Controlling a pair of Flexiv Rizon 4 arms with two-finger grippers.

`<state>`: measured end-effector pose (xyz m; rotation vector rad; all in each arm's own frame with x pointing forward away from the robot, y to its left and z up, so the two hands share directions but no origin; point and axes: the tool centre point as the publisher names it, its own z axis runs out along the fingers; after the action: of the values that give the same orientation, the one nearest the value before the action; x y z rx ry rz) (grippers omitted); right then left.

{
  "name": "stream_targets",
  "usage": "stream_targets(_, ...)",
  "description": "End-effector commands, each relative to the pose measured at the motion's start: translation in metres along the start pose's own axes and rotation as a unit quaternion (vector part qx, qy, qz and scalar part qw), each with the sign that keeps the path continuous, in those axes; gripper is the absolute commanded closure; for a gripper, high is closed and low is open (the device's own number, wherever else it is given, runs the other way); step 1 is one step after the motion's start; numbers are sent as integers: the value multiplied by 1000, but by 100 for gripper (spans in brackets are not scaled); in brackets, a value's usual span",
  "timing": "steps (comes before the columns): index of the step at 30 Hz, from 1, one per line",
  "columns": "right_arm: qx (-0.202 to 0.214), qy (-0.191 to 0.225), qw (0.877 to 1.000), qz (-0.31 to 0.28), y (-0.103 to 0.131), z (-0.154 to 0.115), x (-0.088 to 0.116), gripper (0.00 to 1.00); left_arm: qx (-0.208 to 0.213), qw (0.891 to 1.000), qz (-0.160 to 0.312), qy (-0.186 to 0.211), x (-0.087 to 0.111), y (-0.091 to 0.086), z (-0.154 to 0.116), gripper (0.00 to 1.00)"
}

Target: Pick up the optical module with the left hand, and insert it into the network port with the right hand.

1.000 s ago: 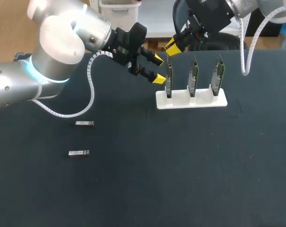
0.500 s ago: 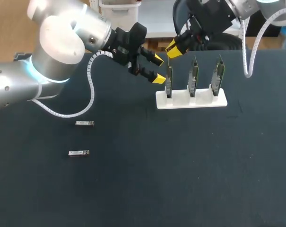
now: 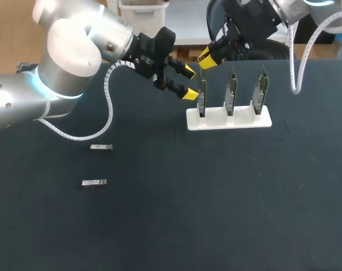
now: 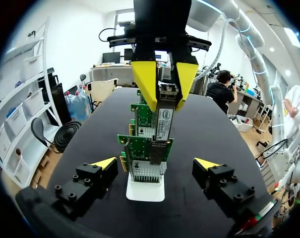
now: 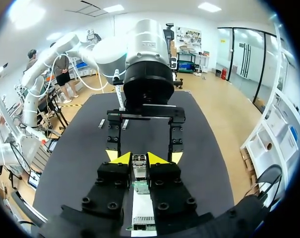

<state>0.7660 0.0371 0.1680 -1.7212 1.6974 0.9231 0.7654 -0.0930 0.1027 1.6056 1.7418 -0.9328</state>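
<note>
My right gripper hangs over the leftmost of three green network cards and is shut on a silver optical module. In the left wrist view the module points down at the port of the nearest card. The right wrist view shows the module pinched between the right gripper. My left gripper stands open just left of that card, holding nothing. Its tips flank the card row. Two spare modules lie on the mat at the left.
A white stand holds the three cards upright at the back middle of the dark mat. A white coiled cable hangs from the left arm, and another cable hangs from the right arm.
The right gripper with the module has barely moved above the leftmost card. The left arm has stayed where it was.
</note>
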Motion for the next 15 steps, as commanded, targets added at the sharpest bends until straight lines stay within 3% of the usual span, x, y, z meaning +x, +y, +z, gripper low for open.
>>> stream_targets(1, 8, -4, 1000, -3, 6, -3, 0, 100, 2, 1000, -1, 3, -1, 2, 0, 0)
stream_targets(15, 8, -7, 1000, -3, 6, -2, 0, 100, 2, 1000, -1, 3, -1, 2, 0, 0)
